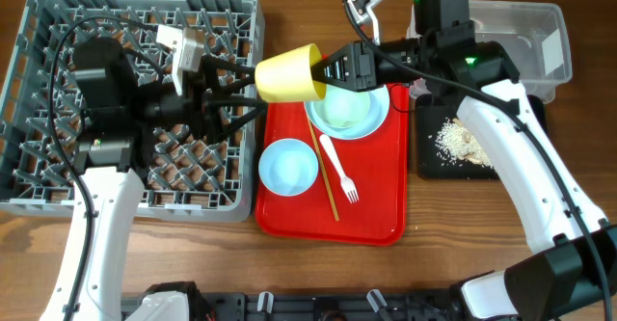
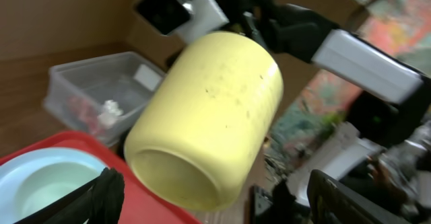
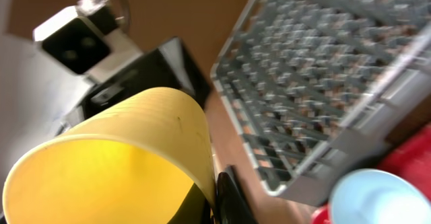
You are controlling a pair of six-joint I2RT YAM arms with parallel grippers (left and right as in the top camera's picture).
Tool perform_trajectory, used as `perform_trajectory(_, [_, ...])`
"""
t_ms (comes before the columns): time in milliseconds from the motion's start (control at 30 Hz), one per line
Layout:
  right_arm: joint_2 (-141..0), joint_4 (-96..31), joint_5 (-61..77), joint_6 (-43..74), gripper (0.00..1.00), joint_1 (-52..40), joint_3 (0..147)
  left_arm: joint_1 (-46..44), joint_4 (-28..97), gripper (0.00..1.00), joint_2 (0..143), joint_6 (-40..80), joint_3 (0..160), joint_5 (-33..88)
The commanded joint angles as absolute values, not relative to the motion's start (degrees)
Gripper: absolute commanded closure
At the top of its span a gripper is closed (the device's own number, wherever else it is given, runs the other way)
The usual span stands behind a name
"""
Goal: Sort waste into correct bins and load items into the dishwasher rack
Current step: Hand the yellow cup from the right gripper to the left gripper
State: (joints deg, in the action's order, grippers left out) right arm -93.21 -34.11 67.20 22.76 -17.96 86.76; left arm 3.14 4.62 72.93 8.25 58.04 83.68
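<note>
My right gripper (image 1: 333, 70) is shut on the rim of the small yellow cup (image 1: 289, 73) and holds it on its side in the air over the top-left corner of the red tray (image 1: 376, 215). The pinch on the rim shows in the right wrist view (image 3: 222, 197), with the cup (image 3: 114, 157) filling the lower left. My left gripper (image 1: 253, 96) is open, with its fingers spread on either side of the cup's end. In the left wrist view the cup (image 2: 209, 116) hangs just ahead of the open fingers (image 2: 225, 204). The grey dishwasher rack (image 1: 58, 32) lies at the left.
On the red tray lie a mint bowl (image 1: 288, 165), a light blue bowl (image 1: 347, 107), a white fork (image 1: 339, 172) and a wooden chopstick (image 1: 326, 181). The black tray (image 1: 429, 157) holds rice scraps (image 1: 461, 143). The clear tub (image 1: 525, 41) stands at the back right.
</note>
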Motion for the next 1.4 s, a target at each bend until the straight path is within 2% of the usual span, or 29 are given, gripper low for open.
perform_trajectory(0, [-93.54, -32.51, 77.52, 22.94, 0.96, -17.76, 86.89, 3.49, 4.21, 0.12, 73.10, 8.38, 58.72, 90.35])
perform_trajectory(467, [-93.54, -32.62, 78.28, 24.27, 0.96, -18.31, 86.89, 3.49, 2.24, 0.06, 73.08, 9.21, 58.74, 90.32])
perform_trajectory(1367, [-93.54, -32.12, 71.66, 27.51, 0.96, -22.72, 84.84, 3.49, 1.87, 0.07, 73.08, 10.15, 58.74, 90.32])
